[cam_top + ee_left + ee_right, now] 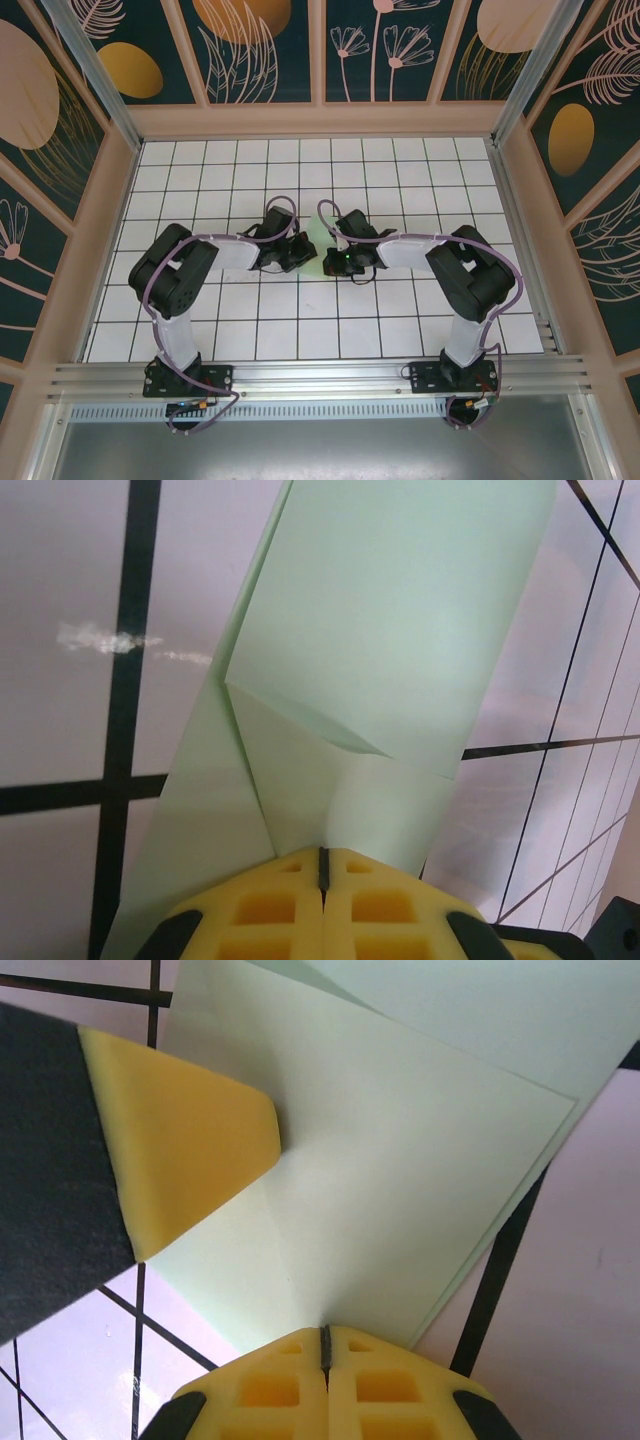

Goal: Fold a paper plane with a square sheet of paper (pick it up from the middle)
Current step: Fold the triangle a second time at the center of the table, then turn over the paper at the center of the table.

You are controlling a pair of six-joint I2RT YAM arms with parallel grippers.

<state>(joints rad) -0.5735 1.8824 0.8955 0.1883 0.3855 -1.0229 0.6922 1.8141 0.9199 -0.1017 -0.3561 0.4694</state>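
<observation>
white gridded floor [400, 330], floral walls [260, 50] around. one folded green paper [400, 630] and two arms. left gripper [322, 865] and right gripper [324, 1345] both clenched, tips touching it.

arms [215, 250] crowd paper [318, 240], far tiles [320, 165] free
</observation>
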